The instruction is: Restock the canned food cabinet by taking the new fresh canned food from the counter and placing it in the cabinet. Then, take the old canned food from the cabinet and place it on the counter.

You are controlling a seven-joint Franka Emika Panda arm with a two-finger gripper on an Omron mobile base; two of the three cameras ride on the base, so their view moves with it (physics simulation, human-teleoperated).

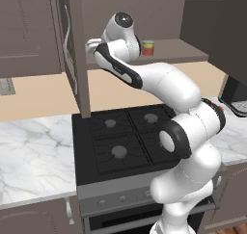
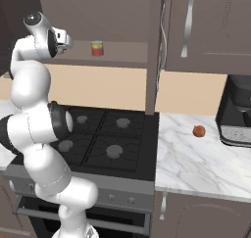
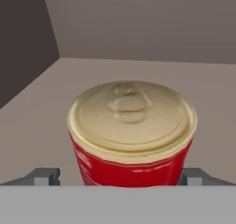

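Observation:
The old canned food (image 3: pixel 131 140), a red can with a pale lid, stands upright on the cabinet shelf (image 3: pixel 41 126) close in front of the hand. My gripper (image 3: pixel 120 178) is open, one fingertip on each side of the can's base, with a small gap showing on the left. In the base views the gripper (image 1: pixel 90 45) (image 2: pixel 67 39) reaches into the open cabinet (image 1: pixel 179 51) at the shelf's left end. The new fresh canned food (image 1: pixel 148 47) (image 2: pixel 97 48), orange-red with a greenish rim, stands further right on the same shelf.
The cabinet's open door (image 1: pixel 72 50) hangs left of the arm, over the black stovetop (image 1: pixel 126 136). The marble counter (image 1: pixel 34 151) (image 2: pixel 196 163) flanks the stove. A round red fruit (image 2: pixel 198 130) and a dark appliance (image 2: pixel 238 114) sit on its right part.

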